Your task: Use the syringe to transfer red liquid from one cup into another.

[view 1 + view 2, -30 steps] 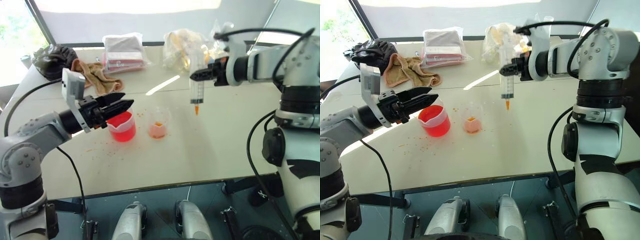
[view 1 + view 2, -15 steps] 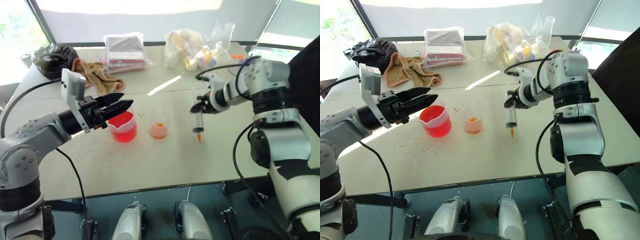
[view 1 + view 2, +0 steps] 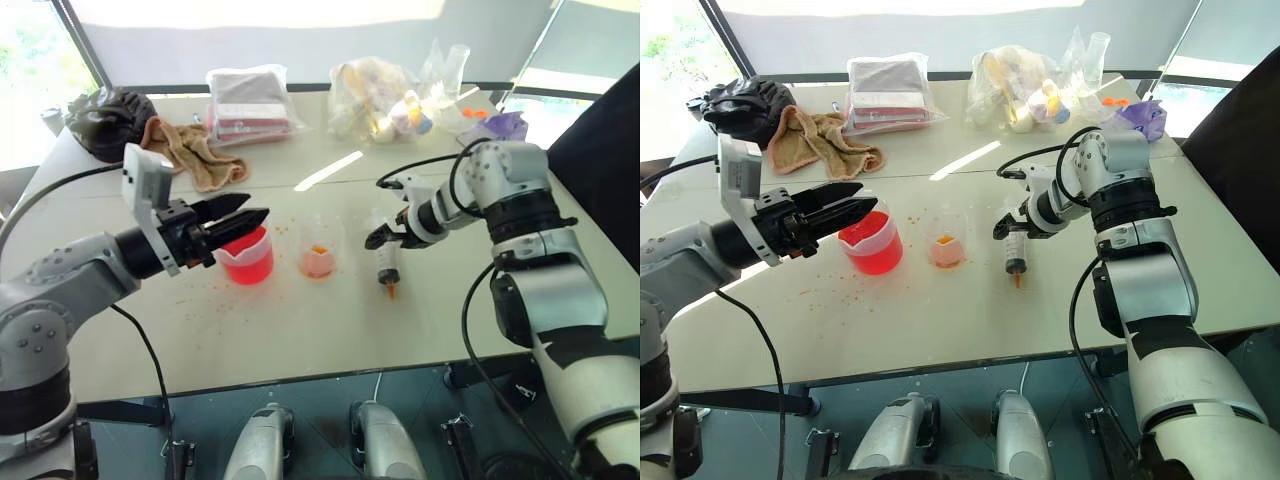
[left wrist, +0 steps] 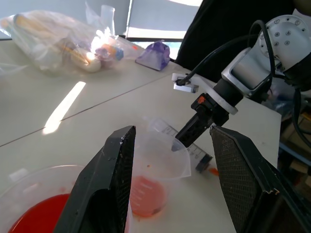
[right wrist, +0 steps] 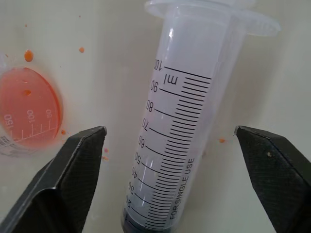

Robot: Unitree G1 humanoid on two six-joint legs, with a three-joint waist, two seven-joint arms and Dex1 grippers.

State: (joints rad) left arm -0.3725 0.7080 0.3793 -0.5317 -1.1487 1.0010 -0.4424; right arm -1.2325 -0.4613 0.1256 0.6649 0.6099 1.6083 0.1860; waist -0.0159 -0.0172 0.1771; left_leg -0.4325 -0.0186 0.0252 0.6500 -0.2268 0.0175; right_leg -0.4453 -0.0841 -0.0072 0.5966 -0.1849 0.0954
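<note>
Left pincer (image 3: 243, 220) held level above the tabletop (image 3: 300, 320), fingers parted, pointing right. Right arm reaches low, its pincer (image 5: 170, 141) angled down, fingers spread wide apart.

White table (image 3: 940, 320), sunlight streak across it; bright window (image 3: 30, 70) behind; dark floor below.

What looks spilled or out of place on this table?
Small orange-red droplets speckle the table around the beaker and small cup. The syringe lies flat between the right end effector's open fingers.
</note>
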